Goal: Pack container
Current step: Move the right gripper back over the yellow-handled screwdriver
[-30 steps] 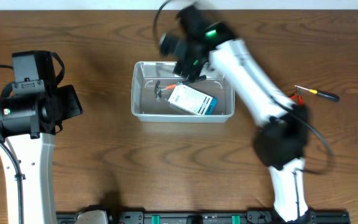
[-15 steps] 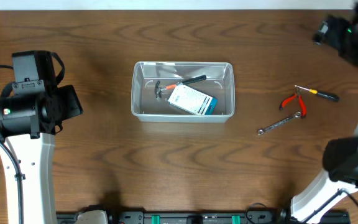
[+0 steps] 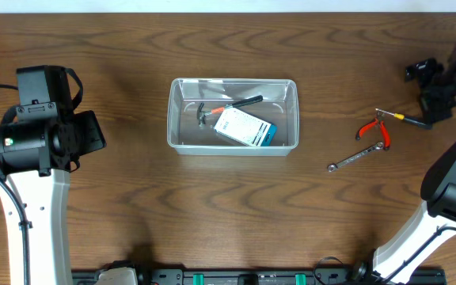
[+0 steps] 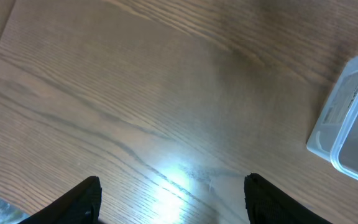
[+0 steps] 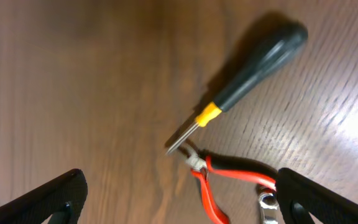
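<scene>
- Clear container (image 3: 233,81) sits mid-way along the bench (image 3: 133,206), holding a hammer (image 3: 236,104) and box (image 3: 245,128); pliers (image 3: 373,129) and wrench (image 3: 359,157) lie well right.
- Left tool (image 4: 173,202) is released and empty; the container's corner shows at right.
- Right tool (image 5: 179,199) is released above the screwdriver (image 5: 247,68).

A: Overhead is evenly lit and sharp, with faint soft shadows on the table (image 3: 133,206).
B: Left wrist catches white glare on the wood; right wrist is soft, the screwdriver (image 5: 253,65) blurred.

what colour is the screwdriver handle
The screwdriver handle is black, with a yellow collar by the metal shaft. It shows best in the right wrist view.
</scene>
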